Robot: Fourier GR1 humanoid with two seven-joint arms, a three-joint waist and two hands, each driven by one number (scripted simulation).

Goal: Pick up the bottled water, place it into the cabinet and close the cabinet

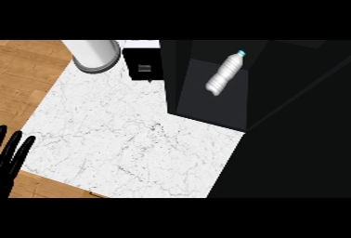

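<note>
Black fingers are all you are seeing of the left hand (16,153). They are standing straight and slightly spread at the view's left edge, far across from the cabinet (179,69). They are holding nothing and touching nothing that you can make out. The hand is resting there open, with the white marble counter (130,139) lying between it and the cabinet's front.

The bottled water (225,74) is standing upright inside the cabinet, on the dark grey shelf floor, well apart from the hand. It is sitting with its blue cap up and its base down. The cabinet is standing open, so you are looking straight into it. A broad black surface is filling the view to the cabinet's right and front, and you cannot tell what it is.

Just beside the cabinet's left wall a small black box (142,65) is sitting on the counter. Farther from the cabinet on that same side, a pale grey cylinder (93,55) is standing. A wood surface (27,74) is showing past the counter, on the side away from the cabinet.
</note>
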